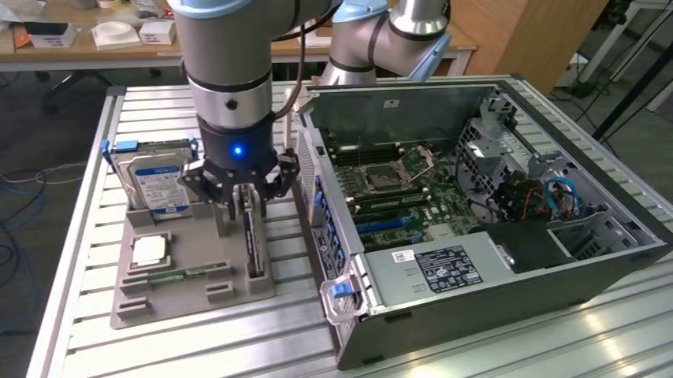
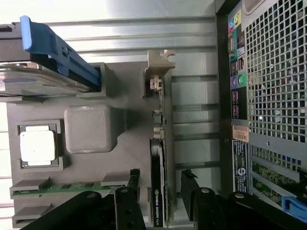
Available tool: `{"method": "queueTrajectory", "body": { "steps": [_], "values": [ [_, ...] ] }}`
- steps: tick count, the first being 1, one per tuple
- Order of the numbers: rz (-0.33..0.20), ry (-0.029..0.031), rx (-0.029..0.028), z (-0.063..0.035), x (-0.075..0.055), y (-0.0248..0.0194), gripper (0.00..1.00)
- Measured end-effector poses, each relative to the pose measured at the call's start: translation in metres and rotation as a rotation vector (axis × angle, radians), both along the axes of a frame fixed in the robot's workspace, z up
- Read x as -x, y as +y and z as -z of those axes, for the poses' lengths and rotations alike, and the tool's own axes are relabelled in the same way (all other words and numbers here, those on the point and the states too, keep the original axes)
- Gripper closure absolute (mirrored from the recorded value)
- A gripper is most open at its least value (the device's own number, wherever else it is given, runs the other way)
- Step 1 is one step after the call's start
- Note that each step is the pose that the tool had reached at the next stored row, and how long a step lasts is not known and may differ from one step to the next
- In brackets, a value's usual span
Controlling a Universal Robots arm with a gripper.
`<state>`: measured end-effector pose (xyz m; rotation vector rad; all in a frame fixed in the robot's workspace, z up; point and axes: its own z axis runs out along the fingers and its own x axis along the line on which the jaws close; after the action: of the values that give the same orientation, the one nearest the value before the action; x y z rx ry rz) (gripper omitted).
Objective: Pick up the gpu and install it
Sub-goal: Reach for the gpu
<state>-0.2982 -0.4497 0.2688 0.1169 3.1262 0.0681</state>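
1. My gripper [image 1: 249, 203] hangs over the gray holder tray [image 1: 189, 309]. My fingers [image 2: 125, 207] are spread apart, one on each side of the gpu [image 2: 157, 163], not pinching it.
2. The gpu stands edge-on in the tray's slot, on the side nearest the computer case [image 1: 547, 260].
3. Across the tray sit the memory stick [image 1: 181, 274], processor chip [image 1: 150, 250] and upright hard drive [image 1: 158, 187].

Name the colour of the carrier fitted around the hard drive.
The carrier is blue; it shows best in the wrist view.
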Motion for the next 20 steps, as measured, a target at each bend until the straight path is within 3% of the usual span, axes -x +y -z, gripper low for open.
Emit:
{"method": "queueTrajectory", "body": {
  "steps": [9,20],
  "values": [
    [0.001,-0.0001,-0.0001,0.0164,0.001,-0.008,0.53],
    [0.002,0.0026,0.0001,0.0324,0.001,-0.0065,0.53]
  ]
}}
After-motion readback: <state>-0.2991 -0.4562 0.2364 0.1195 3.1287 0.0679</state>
